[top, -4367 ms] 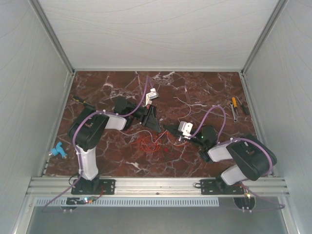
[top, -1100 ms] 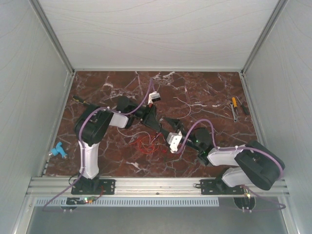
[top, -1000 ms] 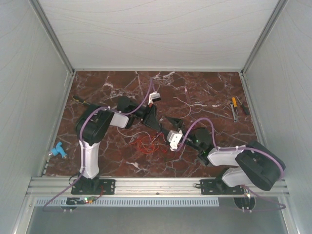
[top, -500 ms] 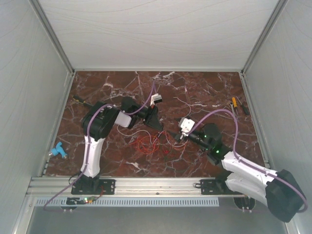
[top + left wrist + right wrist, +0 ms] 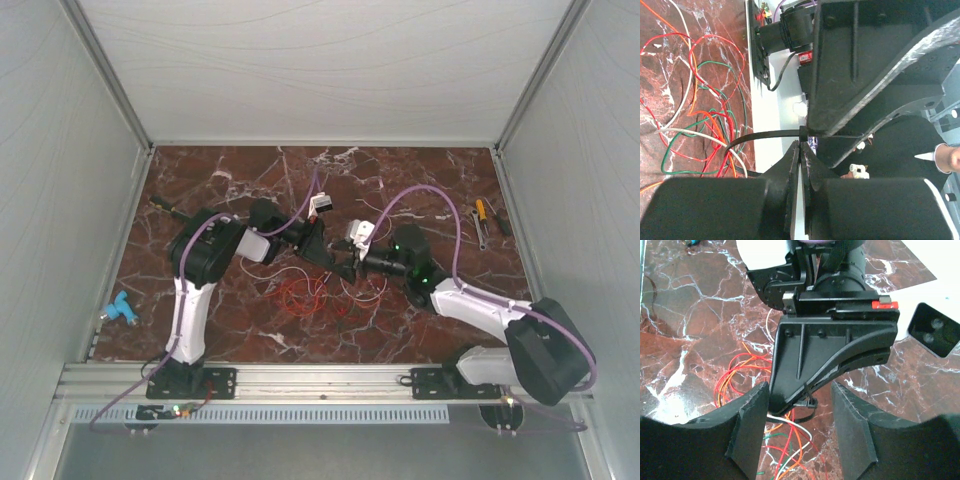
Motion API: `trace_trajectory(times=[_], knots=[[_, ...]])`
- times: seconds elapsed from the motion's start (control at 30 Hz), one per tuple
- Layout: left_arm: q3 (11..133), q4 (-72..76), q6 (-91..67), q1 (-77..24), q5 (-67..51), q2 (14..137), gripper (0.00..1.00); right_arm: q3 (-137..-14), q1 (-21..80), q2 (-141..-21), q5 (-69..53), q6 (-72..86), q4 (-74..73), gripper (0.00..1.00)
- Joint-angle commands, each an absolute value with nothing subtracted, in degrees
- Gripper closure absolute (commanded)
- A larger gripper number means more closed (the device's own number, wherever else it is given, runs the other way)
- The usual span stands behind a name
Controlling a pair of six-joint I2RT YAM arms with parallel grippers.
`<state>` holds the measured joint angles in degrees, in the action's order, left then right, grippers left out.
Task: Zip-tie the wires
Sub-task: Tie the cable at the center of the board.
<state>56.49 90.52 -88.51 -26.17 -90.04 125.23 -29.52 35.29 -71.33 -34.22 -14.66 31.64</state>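
Your left gripper [image 5: 799, 145] has its jaws pressed together on the thin black plastic zip tie [image 5: 765, 135]. The tie curves off the gripper's tip above the tangled hair-thin red, orange and white wires [image 5: 300, 296], which lie mid-table on the dark red marble tabletop [image 5: 430, 190]. Your right gripper [image 5: 799, 388] holds its fingers apart, flanking that tip.

We see the wires [image 5: 305, 295], hair-thin red, orange, white and green strands, tangled in loose loops on the tabletop [image 5: 420, 180], the zip tie [image 5: 767, 134], a thin black strip, arching up out of them.
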Motion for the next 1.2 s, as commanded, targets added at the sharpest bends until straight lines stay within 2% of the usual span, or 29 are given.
trace_trajectory(times=[0.0, 0.4, 0.57, 0.7, 1.17], knots=[[57.9, 104.9, -88.4, -25.8, -90.4, 126.5, 1.0, -33.2, 34.8, -72.1, -36.4, -13.1, 34.3, 0.51], [58.0, 104.9, -88.9, -25.7, -90.6, 124.7, 1.0, -34.5, 34.0, -74.4, -35.5, -15.6, 31.5, 0.62], [58.0, 104.9, -88.6, -25.7, -90.3, 124.9, 1.0, -35.4, 33.8, -74.9, -36.3, -17.6, 29.7, 0.76], [58.1, 104.9, -88.6, -25.7, -90.2, 125.1, 1.0, -35.7, 33.5, -75.2, -36.7, -18.5, 28.6, 0.99], [58.4, 104.9, -89.1, -25.7, -88.2, 128.6, 1.0, -37.1, 33.4, -72.4, -37.4, -25.5, 25.1, 1.0]])
